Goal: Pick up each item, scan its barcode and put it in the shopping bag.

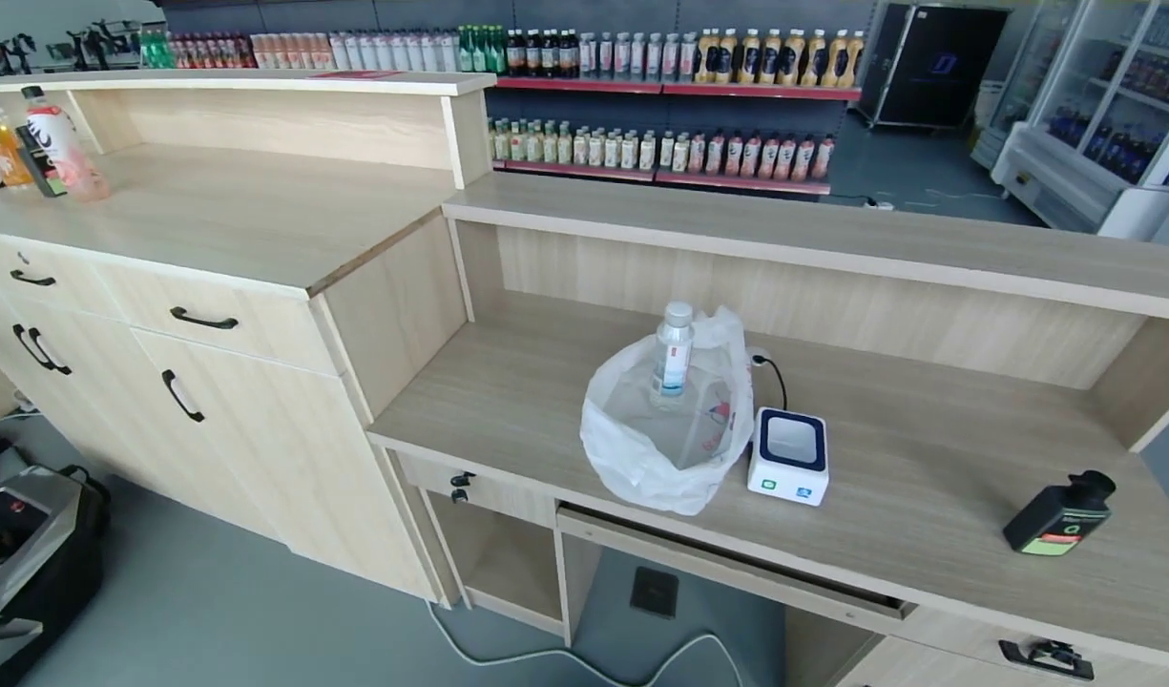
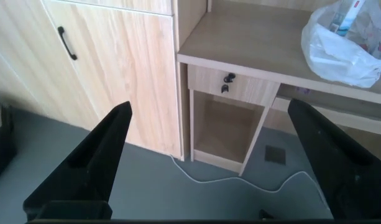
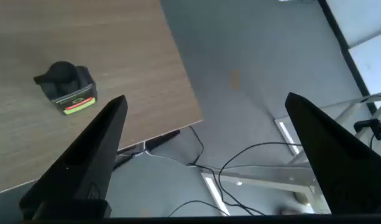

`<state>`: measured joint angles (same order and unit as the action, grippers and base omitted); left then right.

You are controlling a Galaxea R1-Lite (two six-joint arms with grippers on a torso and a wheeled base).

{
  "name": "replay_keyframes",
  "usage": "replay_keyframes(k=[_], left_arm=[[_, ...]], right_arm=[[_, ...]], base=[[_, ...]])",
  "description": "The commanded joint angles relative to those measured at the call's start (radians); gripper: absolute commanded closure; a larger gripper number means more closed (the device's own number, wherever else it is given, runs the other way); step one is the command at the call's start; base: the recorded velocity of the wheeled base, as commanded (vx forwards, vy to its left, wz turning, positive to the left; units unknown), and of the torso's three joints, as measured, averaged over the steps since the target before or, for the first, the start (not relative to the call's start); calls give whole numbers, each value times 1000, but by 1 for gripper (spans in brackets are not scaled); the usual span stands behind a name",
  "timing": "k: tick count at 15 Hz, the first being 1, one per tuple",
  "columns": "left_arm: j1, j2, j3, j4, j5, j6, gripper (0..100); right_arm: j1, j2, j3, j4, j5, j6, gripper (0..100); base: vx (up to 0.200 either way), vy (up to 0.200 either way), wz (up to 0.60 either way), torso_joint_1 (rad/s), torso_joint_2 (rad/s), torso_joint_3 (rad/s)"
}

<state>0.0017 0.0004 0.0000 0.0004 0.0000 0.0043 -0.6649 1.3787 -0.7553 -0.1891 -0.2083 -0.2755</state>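
Observation:
A white plastic shopping bag stands open on the lower counter, with a clear bottle upright inside it. Beside the bag sits a small white barcode scanner with a dark window. A black bottle with a green and red label stands upright near the counter's right end; it appears again on the wood top. My left gripper hangs open over the floor in front of the counter, with the bag far off. My right gripper is open past the counter's edge, empty.
A higher counter at the left carries a few bottles. Drawers and cupboard doors run below it. Shelves of drinks line the back wall. Cables lie on the grey floor.

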Motion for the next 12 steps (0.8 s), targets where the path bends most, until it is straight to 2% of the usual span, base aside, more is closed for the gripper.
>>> replay_keyframes(k=[1,3,4,5,6,7,8,9,10,12], left_arm=[[0,0,0,0,0,0,0],[0,0,0,0,0,0,0],[0,0,0,0,0,0,0],[0,0,0,0,0,0,0],[0,0,0,0,0,0,0],[0,0,0,0,0,0,0],[0,0,0,0,0,0,0],[0,0,0,0,0,0,0],[0,0,0,0,0,0,0],[0,0,0,0,0,0,0]], right_arm=[[-33,102,-47,23,-36,58,0],[-71,244,-75,-42,-29,39,0],[-94,281,-71,-44,-31,-11,0],[-122,330,-81,-64,-28,-137,0],[-124,355,-95,-84,-25,-169,0],[-124,428,-133,-142,46,-206,0],[-125,441,-133,-145,104,-218,0],[-130,476,-131,-147,170,-298,0],[-137,505,-128,-150,185,-361,0],[-137,525,-130,-147,207,-390,0]], base=[[0,0,-600,-2,-7,2],[0,0,0,0,0,0],[0,0,0,0,0,0],[0,0,0,0,0,0],[0,0,0,0,0,0],[0,0,0,0,0,0],[0,0,0,0,0,0],[0,0,0,0,0,0],[0,0,0,0,0,0],[0,0,0,0,0,0]])
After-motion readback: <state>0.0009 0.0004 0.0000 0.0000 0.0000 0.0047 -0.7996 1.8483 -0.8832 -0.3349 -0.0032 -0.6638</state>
